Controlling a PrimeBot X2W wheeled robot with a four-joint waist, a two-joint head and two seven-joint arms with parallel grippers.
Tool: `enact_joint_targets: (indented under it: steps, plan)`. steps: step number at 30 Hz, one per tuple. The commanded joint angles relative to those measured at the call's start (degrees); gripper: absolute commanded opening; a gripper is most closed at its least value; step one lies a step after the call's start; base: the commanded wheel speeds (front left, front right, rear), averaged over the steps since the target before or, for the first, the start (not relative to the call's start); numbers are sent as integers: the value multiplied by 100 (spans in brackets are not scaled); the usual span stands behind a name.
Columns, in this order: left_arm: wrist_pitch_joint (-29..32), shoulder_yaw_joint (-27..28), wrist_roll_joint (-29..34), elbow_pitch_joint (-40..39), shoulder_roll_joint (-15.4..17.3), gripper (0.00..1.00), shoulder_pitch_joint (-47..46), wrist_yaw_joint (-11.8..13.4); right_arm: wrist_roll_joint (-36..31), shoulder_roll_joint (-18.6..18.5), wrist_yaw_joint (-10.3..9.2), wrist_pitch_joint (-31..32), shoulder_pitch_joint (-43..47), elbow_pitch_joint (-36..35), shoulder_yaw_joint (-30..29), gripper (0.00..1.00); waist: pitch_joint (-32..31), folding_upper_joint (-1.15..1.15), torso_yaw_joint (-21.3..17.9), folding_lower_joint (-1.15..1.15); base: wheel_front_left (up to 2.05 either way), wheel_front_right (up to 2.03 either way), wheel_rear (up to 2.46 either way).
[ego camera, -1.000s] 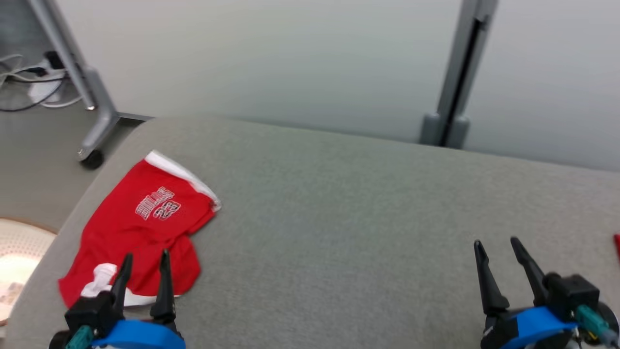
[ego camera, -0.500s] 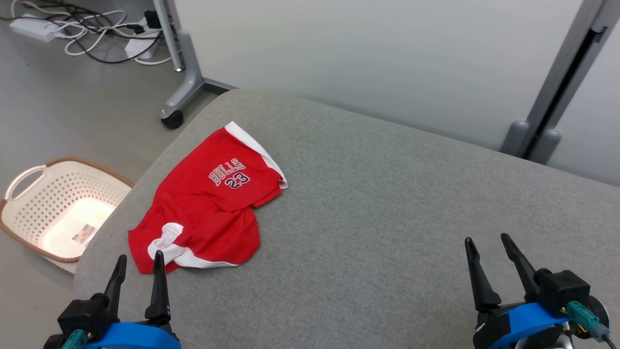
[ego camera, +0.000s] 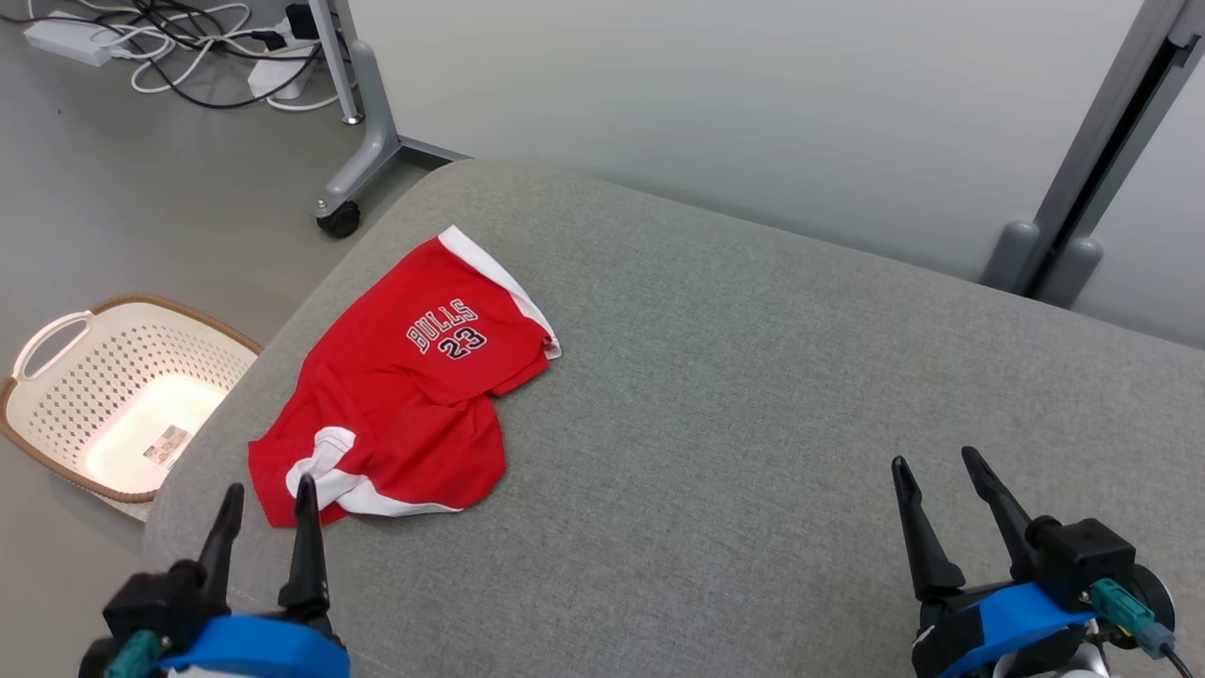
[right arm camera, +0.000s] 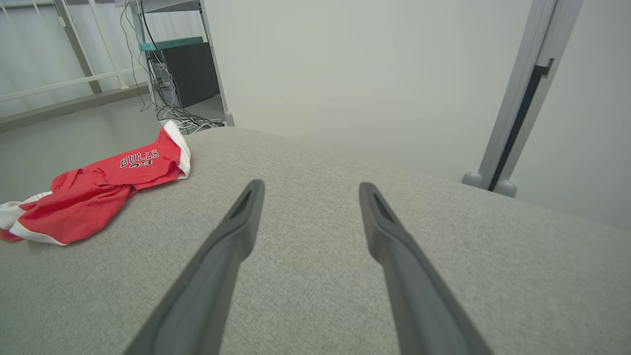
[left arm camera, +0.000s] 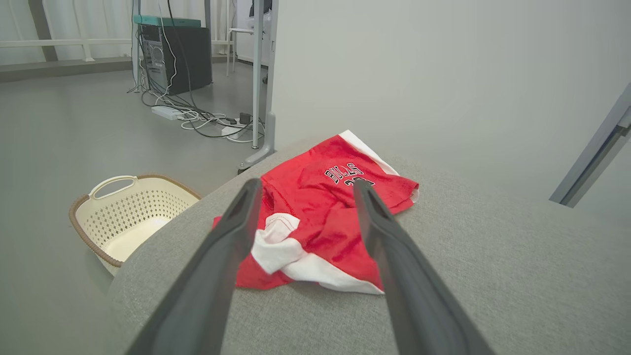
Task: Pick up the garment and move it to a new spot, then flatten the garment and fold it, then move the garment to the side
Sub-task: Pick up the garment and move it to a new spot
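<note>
Since a second ago the head camera has swung down and to the left, so far more of the basket (ego camera: 56, 330) and the floor shows; the shorts (ego camera: 405, 395) have not shifted on the bench (ego camera: 734, 424).

They lie crumpled along the bench's left edge, closer to its far left corner than to the near one. They are red with white trim and the print "BULLS 23" faces up. One white-edged end points to the far edge, and the other is bunched at the near side.

At the near left corner the left gripper (ego camera: 269, 485) points at that near hem, its jaws spread wide and empty. One tip overlaps the cloth in the head view, but it hovers above without touching.

Over the near right part of the bench is the right gripper (ego camera: 934, 458), jaws likewise wide apart with nothing between them, well apart from the shorts.

The cream basket with a brown rim stands on the floor just beside the left edge. Cables (ego camera: 188, 56) lie on the floor beyond the far left corner, by a grey wheeled leg (ego camera: 362, 160).
</note>
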Motion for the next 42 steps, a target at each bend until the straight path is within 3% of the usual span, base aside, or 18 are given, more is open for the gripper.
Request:
enact_joint_targets:
  steps: [1,4,9,15,20,27,36,37,38,42]
  plan:
    - [33,17,-42,-106,58,100,-172,-48,-6,-41,1,0,-24,-27,-4,100,23,0,-15,0,0,0,0]
    - [153,138,-145,-429,159,100,-405,-67,-19,-77,1,15,-54,-102,-24,100,118,0,-45,0,0,0,0]
    - [853,236,-55,-936,692,100,-1015,-60,-76,-170,1,114,-185,-312,39,100,437,0,-189,0,0,0,0]
    - [1777,673,-701,-416,1042,100,-1964,-132,-113,-377,0,291,-516,-609,346,100,1063,0,-579,0,0,0,0]
    - [2245,1040,-1106,349,1251,100,-2566,2,-144,-564,1,460,-872,-1014,586,100,1774,0,-1030,0,0,0,0]
    - [2697,1413,-1512,1255,1283,100,-3051,396,-157,-773,2,508,-1243,-1557,728,100,2692,0,-1532,0,0,0,0]
    - [4302,1229,-1987,2190,840,100,-3011,866,-191,-824,1,378,-1446,-1788,745,100,3089,0,-1766,0,0,0,0]
    - [4476,1170,-2023,2204,799,41,-2966,867,-179,-810,1,361,-1443,-1767,741,100,3079,0,-1775,0,0,0,0]
    - [4597,1139,-2062,2174,786,0,-2921,842,-171,-800,1,337,-1430,-1740,732,100,3057,0,-1779,0,0,0,0]
    - [4533,1138,-2018,1965,1020,0,-2829,674,-127,-753,2,256,-1410,-1614,690,100,2876,0,-1762,0,0,0,0]
